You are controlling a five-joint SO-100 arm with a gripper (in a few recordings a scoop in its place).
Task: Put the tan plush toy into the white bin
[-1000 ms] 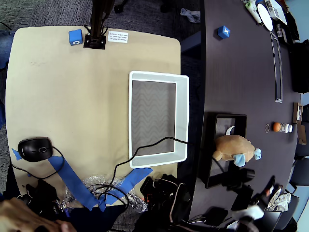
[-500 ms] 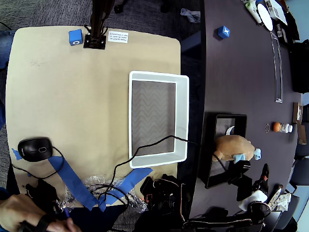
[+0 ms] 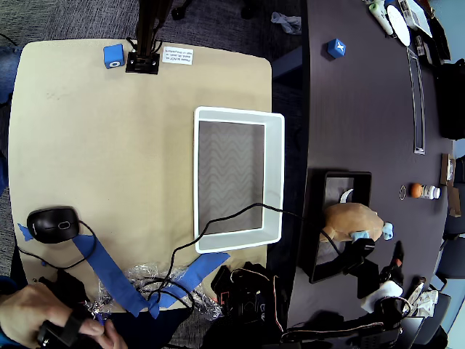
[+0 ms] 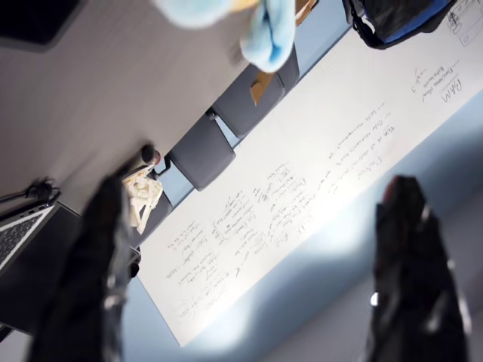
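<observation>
The tan plush toy (image 3: 351,219) lies with its light blue fins in a black-rimmed tray (image 3: 325,224) on the dark table, at the right of the overhead view. My gripper (image 3: 360,248) sits just below the toy in that view, close against its blue fin. In the wrist view my gripper (image 4: 256,197) is open, its two dark fingers (image 4: 102,271) spread wide with nothing between them, and a blue fin of the toy (image 4: 266,30) hangs at the top edge. The white bin (image 3: 274,174) with its grey patterned bottom stands on the tan table, left of the tray.
A black cable (image 3: 240,212) crosses the bin's lower corner toward the tray. A computer mouse (image 3: 52,224), blue tape (image 3: 109,270) and tangled wires lie at lower left, beside a person's hand (image 3: 29,313). Blue cubes (image 3: 113,55) (image 3: 336,48) sit at the top.
My arm has swung in from the lower right, bringing the gripper up against the toy's lower side. The toy has barely shifted. The hand at lower left has moved.
</observation>
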